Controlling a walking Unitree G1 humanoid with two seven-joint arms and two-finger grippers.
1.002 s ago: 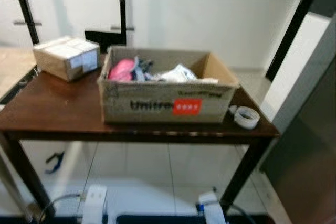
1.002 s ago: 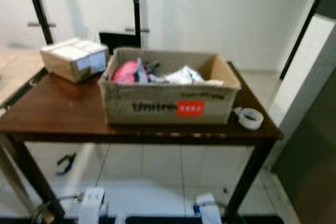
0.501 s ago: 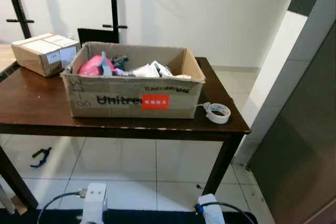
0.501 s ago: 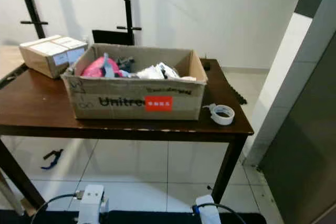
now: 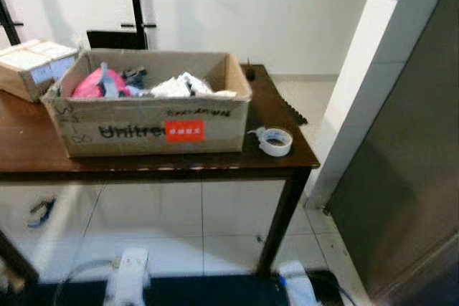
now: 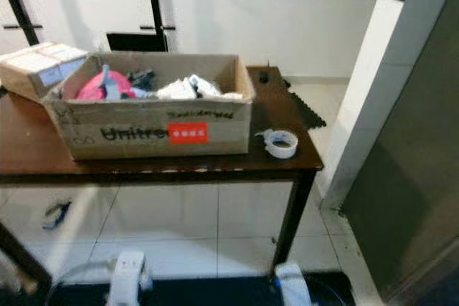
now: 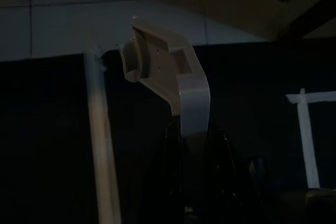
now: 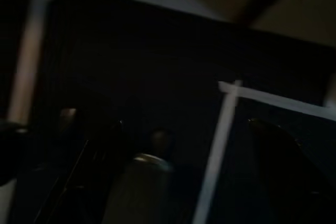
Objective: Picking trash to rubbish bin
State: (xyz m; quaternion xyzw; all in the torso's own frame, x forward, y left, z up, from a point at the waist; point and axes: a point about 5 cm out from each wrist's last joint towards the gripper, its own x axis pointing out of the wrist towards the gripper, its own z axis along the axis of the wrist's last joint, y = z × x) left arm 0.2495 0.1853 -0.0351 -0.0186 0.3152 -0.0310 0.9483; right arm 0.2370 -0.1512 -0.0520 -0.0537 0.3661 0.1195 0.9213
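Observation:
An open cardboard box [image 5: 150, 116] with black lettering and a red label stands on a dark wooden table [image 5: 280, 150]. Trash fills it: something pink [image 5: 90, 84] at its left end, crumpled white wrappers [image 5: 179, 87] in the middle, a dark piece behind. Both arms are moving low in front of me, the left arm [image 5: 126, 281] and the right arm [image 5: 297, 281], well below the tabletop. The left wrist view is dark, with a grey part [image 7: 173, 85] above the left gripper [image 7: 195, 192]. The right wrist view is dark and blurred.
A roll of white tape [image 5: 275, 141] lies near the table's right front corner. A small taped carton [image 5: 29, 68] sits at the table's left. A grey wall panel [image 5: 401, 177] and a white pillar [image 5: 358, 84] close off the right. Tiled floor [image 5: 179, 220] lies under the table.
The camera has swung to the right, so the table and box sit further left in the picture. Nothing on the table has moved. Both arms have moved sideways, still low.

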